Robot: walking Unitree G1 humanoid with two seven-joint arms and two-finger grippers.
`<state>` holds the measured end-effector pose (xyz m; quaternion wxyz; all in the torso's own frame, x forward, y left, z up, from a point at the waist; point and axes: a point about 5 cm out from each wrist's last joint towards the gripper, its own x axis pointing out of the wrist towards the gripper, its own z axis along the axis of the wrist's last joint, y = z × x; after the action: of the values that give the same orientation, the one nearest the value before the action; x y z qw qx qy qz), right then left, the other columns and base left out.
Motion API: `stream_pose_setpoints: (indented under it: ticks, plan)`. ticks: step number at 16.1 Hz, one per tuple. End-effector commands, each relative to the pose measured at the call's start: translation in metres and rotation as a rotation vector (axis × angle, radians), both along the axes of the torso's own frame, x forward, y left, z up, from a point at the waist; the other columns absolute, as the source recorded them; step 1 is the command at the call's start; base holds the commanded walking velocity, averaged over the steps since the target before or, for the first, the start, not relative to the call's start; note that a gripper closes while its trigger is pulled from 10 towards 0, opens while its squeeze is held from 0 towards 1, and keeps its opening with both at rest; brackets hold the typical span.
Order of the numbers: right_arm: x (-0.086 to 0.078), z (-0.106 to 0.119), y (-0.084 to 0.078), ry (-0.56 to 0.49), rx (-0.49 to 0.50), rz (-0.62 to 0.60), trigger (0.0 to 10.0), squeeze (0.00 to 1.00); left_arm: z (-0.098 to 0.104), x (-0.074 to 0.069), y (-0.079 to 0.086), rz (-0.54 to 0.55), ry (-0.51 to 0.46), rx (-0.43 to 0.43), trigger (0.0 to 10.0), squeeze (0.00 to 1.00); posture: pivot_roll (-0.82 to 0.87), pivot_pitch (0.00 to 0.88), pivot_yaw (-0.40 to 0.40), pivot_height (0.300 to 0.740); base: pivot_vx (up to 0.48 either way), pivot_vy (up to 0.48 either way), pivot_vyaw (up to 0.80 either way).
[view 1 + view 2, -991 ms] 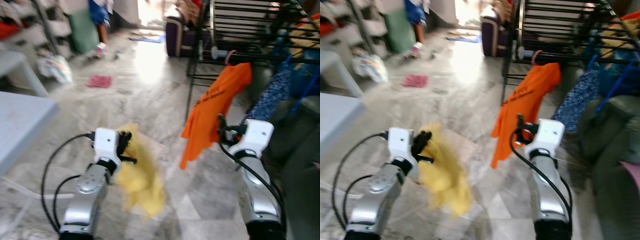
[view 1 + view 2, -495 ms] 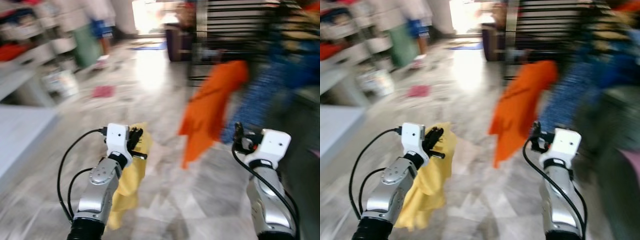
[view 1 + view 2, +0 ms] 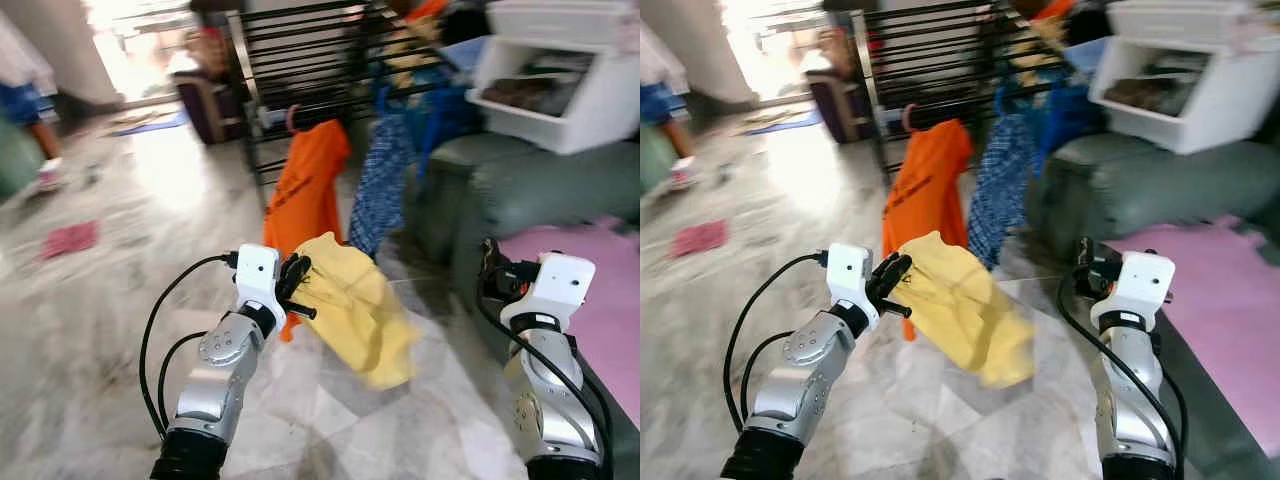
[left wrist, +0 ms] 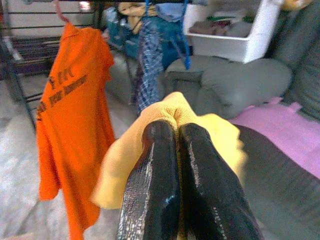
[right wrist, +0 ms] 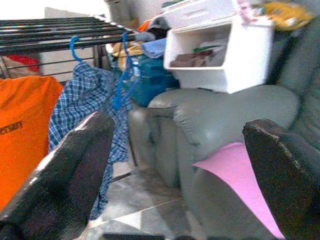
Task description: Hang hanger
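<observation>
Carrying a yellow garment (image 3: 360,310) clenched in the left gripper (image 3: 293,283), right gripper (image 5: 175,165) splayed wide, rack (image 3: 300,60) far off; hanging not done yet.

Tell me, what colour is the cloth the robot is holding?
Yellow cloth, pinched by the left end effector; clearest in the left wrist view.

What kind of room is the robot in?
Probably a home's living room used for drying laundry: a black drying rack with an orange shirt hanging, a grey sofa, marble floor.

Home, sofa (image 3: 520,190), clothes rack (image 3: 300,60), marble floor (image 3: 130,260)
</observation>
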<state>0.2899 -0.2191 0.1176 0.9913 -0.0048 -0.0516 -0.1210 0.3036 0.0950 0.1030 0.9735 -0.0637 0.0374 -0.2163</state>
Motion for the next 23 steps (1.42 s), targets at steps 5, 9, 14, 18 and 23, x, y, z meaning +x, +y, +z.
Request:
stream_pose_setpoints:
  ticks: [5, 9, 14, 18, 23]
  plan:
    - [0.009, 0.003, 0.019, -0.007, 0.014, 0.056, 10.0, 0.00, 0.009, 0.005, 0.010, 0.032, -0.049, 0.008, 10.0, 0.00, -0.02, 0.000, 0.041, 0.740, 0.000, 0.361, -0.52]
    - [0.011, 0.004, 0.018, -0.009, 0.014, 0.051, 10.0, 0.00, 0.014, 0.009, 0.007, 0.035, -0.079, 0.018, 10.0, 0.00, -0.02, 0.000, 0.045, 0.740, 0.000, 0.236, -0.32]
    - [0.003, 0.000, 0.015, 0.004, -0.004, 0.052, 10.0, 0.00, 0.017, 0.001, 0.023, 0.092, -0.190, 0.101, 10.0, 0.00, -0.03, 0.000, 0.056, 0.740, 0.000, 0.000, 0.00]
    - [-0.002, -0.002, 0.013, 0.013, -0.001, 0.041, 10.0, 0.00, 0.003, -0.002, 0.036, 0.101, -0.164, 0.097, 10.0, 0.00, -0.04, 0.000, 0.032, 0.740, 0.000, 0.000, 0.00]
    - [-0.003, -0.002, 0.013, 0.024, -0.013, 0.065, 10.0, 0.00, 0.000, -0.008, 0.057, 0.239, -0.139, 0.051, 10.0, 0.00, -0.03, 0.000, 0.007, 0.740, 0.000, 0.000, 0.00]
